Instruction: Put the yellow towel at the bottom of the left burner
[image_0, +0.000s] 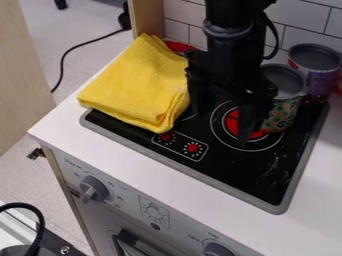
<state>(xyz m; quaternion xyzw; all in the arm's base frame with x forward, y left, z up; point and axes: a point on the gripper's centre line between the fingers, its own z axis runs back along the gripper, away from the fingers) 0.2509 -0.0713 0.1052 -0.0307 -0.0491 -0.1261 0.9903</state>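
My gripper (223, 124) hangs over the middle of the black stovetop, open, one finger beside the towel and the other over the right burner (231, 122). The folded yellow towel (137, 85) lies at the left, partly on the white counter and partly over the stove's left side. Its right edge is close to the left finger; whether they touch, I cannot tell. Most of the left burner is hidden under the towel and behind the gripper, with a bit of its ring (188, 117) showing at the towel's lower right edge.
A patterned can (281, 102) stands right of the gripper on the stove, with a purple cup (319, 75) behind it. Something red (178, 46) shows behind the towel. White tiles (308, 20) rise behind, and the counter's front edge (127, 172) runs below the stove.
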